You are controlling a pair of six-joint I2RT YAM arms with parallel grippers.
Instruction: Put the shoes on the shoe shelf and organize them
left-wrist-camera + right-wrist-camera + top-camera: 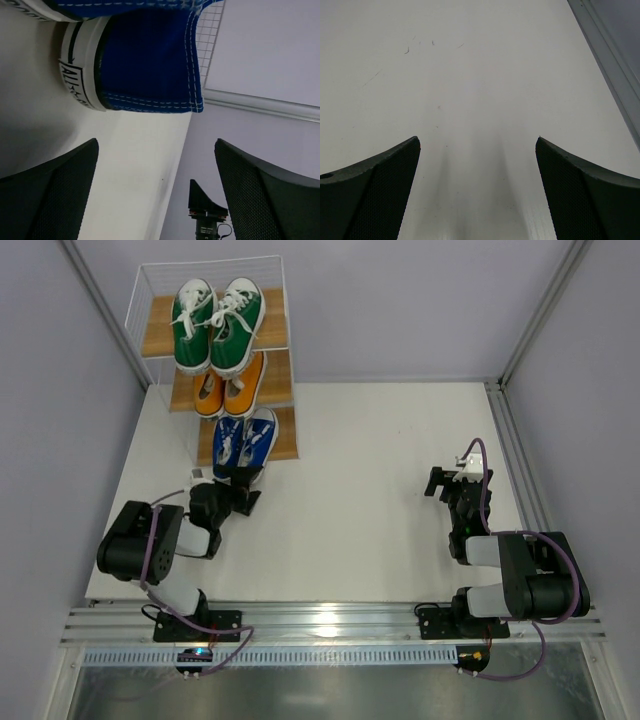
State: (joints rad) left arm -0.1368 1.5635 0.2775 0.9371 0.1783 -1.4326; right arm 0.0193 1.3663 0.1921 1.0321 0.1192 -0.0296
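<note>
Toward far-left corner, your L gripper (243, 490) sits released just behind heels of 2 blue canvas sneakers (245, 443), toes pointing away.

Bright, even overhead light; glare on the metal rail (330, 620); soft shadows on the table (470, 75); wrist views slightly blurred.

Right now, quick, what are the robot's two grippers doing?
Left gripper: open, empty, by the blue canvas sneaker heel.
Right gripper: open, empty, above the white table.
</note>
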